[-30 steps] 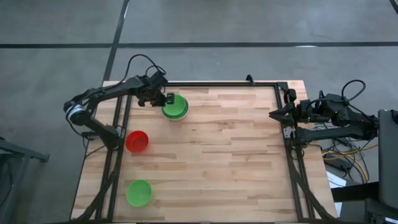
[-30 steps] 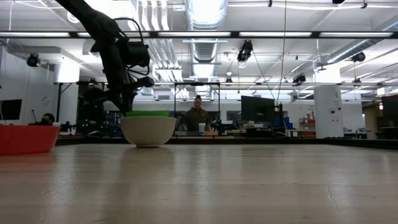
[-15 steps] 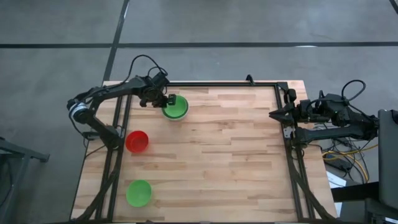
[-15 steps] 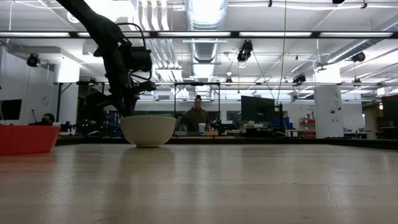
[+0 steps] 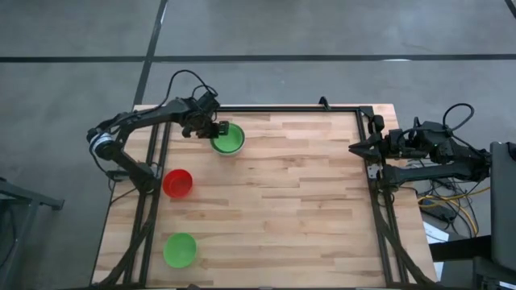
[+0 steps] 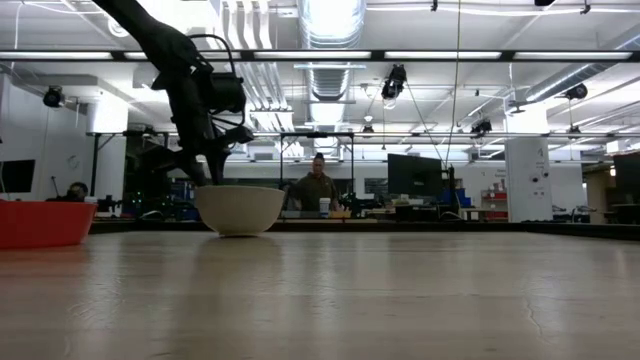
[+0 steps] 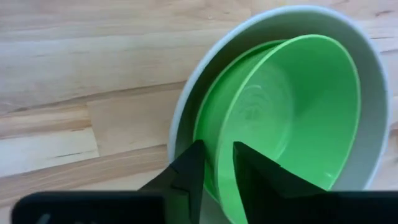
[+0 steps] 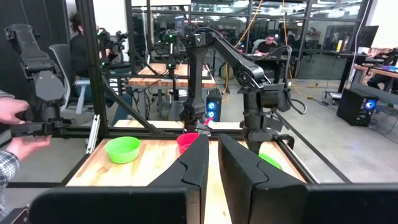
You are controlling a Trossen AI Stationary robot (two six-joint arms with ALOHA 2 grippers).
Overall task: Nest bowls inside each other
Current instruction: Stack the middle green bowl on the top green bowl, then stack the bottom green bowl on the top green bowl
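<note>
The pale white-grey round plastic bowl (image 5: 227, 140) stands near the far left corner of the light wooden slatted table (image 5: 306, 201), and a bright green round plastic bowl (image 7: 292, 118) sits nested inside it, its rim tilted and off-centre within the outer rim as the left wrist view shows. Whether a further green bowl lies beneath that one cannot be told from these views. The left gripper (image 5: 214, 129) is at the left edge of this stack; in the left wrist view its two dark fingers (image 7: 186, 177) straddle the green bowl's rim with a narrow gap between them, parted only slightly, and they do not appear to be pressing the rim, so in my judgement nothing is firmly held, though contact is not excluded. The right gripper (image 5: 355, 148) waits at the right edge of the table, well apart from all bowls, its fingers drawn nearly together on nothing. Two bowls remain loose on the left side of the table: a red round plastic bowl (image 5: 177, 183) and, nearer the front edge, a second bright green round plastic bowl (image 5: 180, 250), both upright and apart from one another. Assessment: at least one nesting is complete; the red and the front green bowl are outstanding, so the task is roughly half done.
</note>
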